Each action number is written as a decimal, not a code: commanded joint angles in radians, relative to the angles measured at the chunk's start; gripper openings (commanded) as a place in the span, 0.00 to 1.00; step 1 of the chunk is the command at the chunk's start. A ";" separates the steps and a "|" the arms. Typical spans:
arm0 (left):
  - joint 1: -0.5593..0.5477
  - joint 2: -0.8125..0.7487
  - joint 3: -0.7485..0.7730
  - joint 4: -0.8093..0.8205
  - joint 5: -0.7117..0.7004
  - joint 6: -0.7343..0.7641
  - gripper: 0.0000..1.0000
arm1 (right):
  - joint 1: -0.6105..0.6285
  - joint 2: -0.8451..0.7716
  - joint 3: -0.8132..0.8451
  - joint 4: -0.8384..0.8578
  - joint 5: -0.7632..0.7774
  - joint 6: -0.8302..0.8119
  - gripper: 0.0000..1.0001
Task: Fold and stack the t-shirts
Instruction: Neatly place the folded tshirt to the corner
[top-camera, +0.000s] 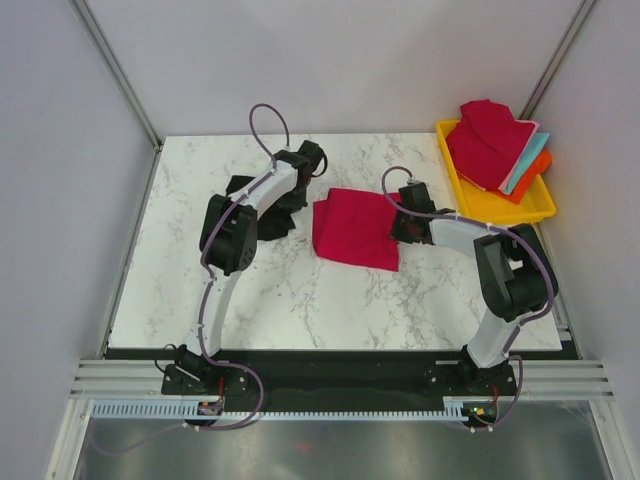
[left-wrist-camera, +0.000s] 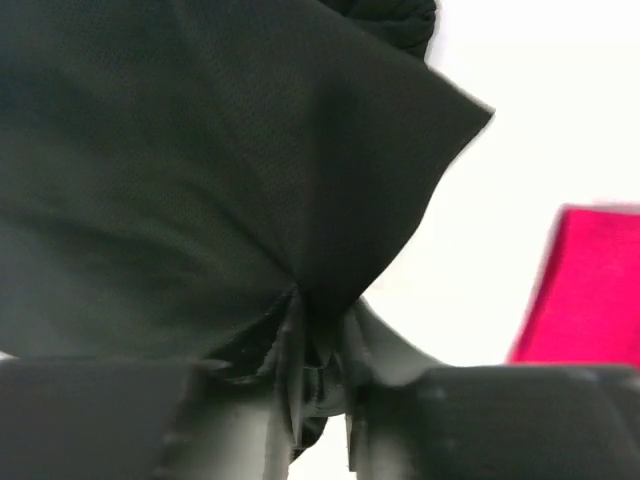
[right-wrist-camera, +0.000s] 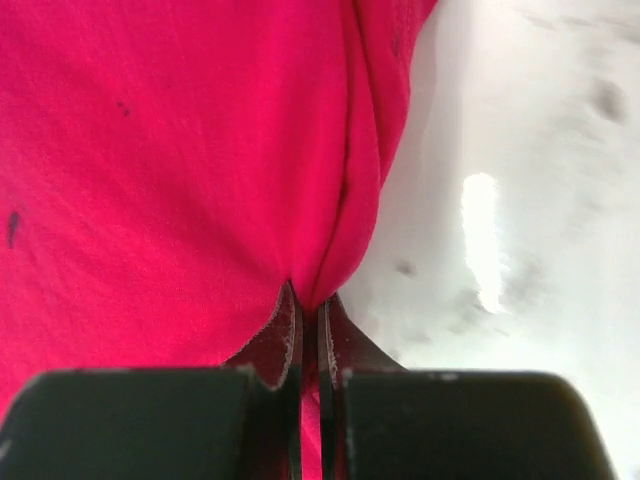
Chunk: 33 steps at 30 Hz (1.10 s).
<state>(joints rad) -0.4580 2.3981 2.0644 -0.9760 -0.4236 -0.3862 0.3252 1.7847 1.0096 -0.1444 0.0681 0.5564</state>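
Top view: the crimson t-shirt (top-camera: 355, 230), partly folded, lies mid-desk (top-camera: 300, 300); the black t-shirt (top-camera: 243, 188) bunches just left of it. I judge both light and limp, best taken at a hem. Left wrist: my left pincer (left-wrist-camera: 320, 315) is closed on a pinch of black cloth. Right wrist: my right pincer (right-wrist-camera: 310, 300) is clamped on the crimson t-shirt's edge fold

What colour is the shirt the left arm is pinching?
Black. The shirt shows best in the left wrist view, pinched by the left gripper.
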 joint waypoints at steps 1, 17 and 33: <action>-0.033 0.035 0.068 -0.001 0.193 -0.167 0.29 | -0.021 -0.067 -0.068 -0.126 0.203 -0.042 0.00; -0.162 -0.184 0.040 0.111 0.269 -0.134 1.00 | -0.153 -0.278 -0.158 0.000 0.089 0.002 0.82; -0.183 -0.090 -0.003 0.316 0.456 -0.109 1.00 | -0.229 -0.027 -0.069 0.137 -0.062 0.056 0.74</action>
<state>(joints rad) -0.6479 2.2726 2.0537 -0.7048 -0.0139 -0.5297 0.1097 1.7027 0.9054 -0.0383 0.0433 0.5968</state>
